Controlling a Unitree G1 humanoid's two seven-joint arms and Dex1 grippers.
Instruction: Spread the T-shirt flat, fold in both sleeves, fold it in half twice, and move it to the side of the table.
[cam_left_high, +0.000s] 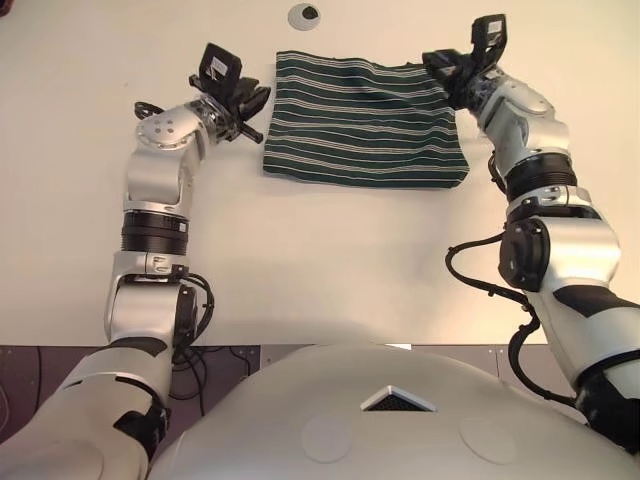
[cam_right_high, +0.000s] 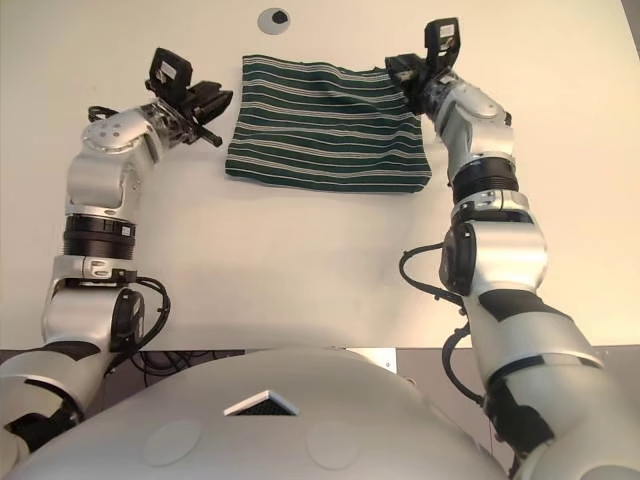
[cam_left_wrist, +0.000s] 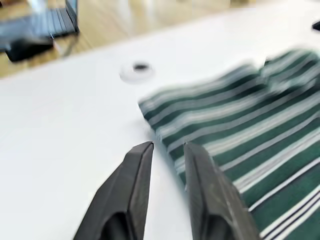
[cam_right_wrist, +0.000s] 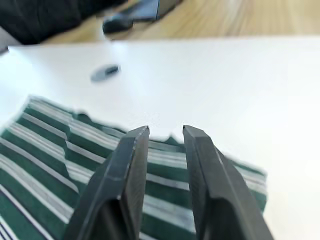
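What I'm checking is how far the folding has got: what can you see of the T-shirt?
The T-shirt is soft-looking dark green cloth with thin white stripes, folded into a rough rectangle with no sleeve sticking out. It lies flat on the white table, toward the far side. The right gripper hovers at its far right corner, fingers slightly apart; whether they touch it cannot be told. The left gripper is by its left edge, also open.

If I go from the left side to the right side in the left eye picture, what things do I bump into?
left gripper → T-shirt → right gripper, which sits at the T-shirt's far right corner.
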